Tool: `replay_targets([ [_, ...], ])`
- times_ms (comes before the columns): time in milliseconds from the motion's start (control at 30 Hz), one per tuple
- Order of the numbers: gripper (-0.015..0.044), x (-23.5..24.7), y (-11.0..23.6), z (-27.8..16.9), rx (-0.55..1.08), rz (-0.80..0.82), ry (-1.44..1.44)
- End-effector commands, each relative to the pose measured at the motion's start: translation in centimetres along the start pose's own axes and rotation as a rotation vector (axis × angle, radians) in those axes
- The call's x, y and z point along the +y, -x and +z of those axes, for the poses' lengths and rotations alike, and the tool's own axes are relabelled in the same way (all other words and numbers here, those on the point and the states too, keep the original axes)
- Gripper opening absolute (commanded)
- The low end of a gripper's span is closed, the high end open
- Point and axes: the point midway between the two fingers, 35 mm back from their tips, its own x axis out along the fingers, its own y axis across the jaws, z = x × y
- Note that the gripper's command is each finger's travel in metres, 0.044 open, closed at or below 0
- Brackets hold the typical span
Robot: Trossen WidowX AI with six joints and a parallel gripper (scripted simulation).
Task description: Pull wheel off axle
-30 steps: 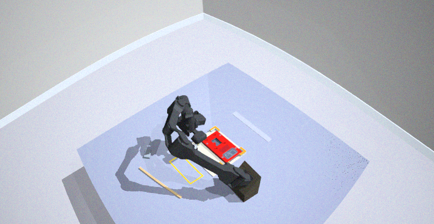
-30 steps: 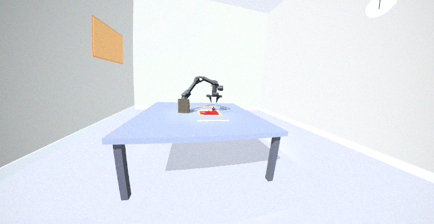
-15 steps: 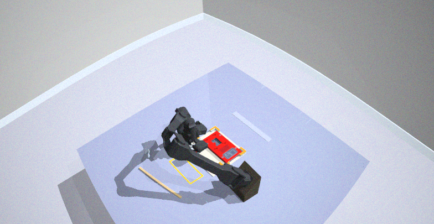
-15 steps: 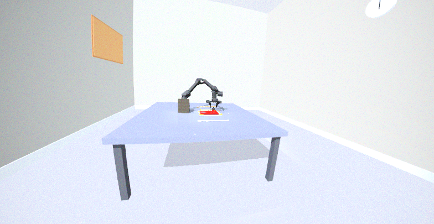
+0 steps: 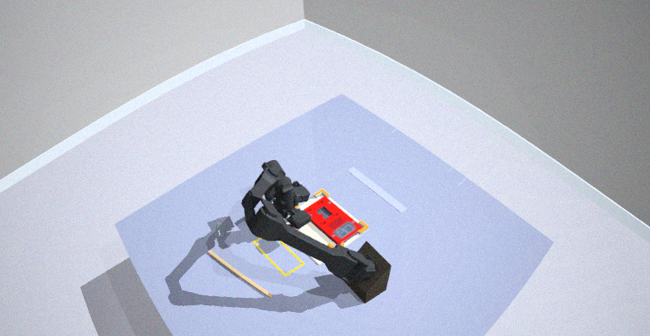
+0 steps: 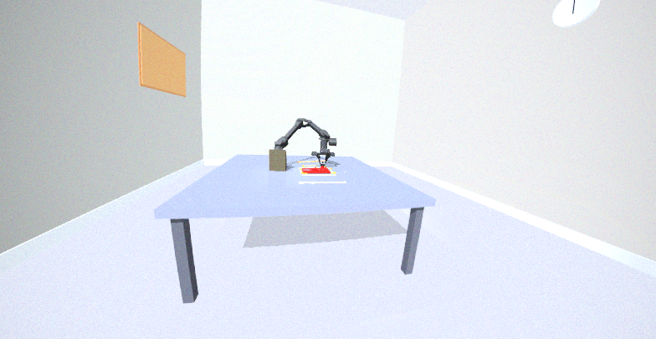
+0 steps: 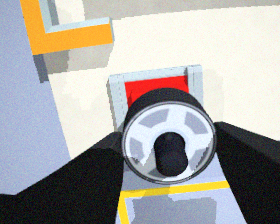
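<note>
The wheel (image 7: 133, 142), a black tyre with a silver spoked face, sits around the upright black axle (image 7: 170, 145), whose top shows through the hub. Below it are a red base (image 7: 156, 85) and a grey holder frame (image 7: 151, 75) on a cream board (image 7: 236, 50) (image 5: 315, 233). My gripper (image 7: 167, 136) (image 6: 322, 164) points down with one finger against each side of the wheel and is shut on it. In the top view the arm hides the wheel. The marked area, a yellow outline (image 7: 174, 189) (image 5: 269, 259), lies on the table beside the board, partly in shadow.
A red plate (image 5: 346, 218) (image 6: 312, 171) lies on the board among orange corner brackets (image 7: 76, 42). A wooden strip (image 5: 240, 273) lies beyond the marked area. A white strip (image 5: 376, 189) (image 6: 322, 182) lies on the plate's other side. The arm stands on a dark block (image 5: 375, 281).
</note>
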Motion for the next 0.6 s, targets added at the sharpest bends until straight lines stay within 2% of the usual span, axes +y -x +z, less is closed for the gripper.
replay_targets([
  [0,0.0135,-0.01,0.04,0.00,0.000,-0.001,0.002],
  [167,0.0003,0.00,0.14,0.00,0.000,0.000,0.002],
  [567,0.0000,0.01,0.54,0.02,0.000,0.001,0.002],
])
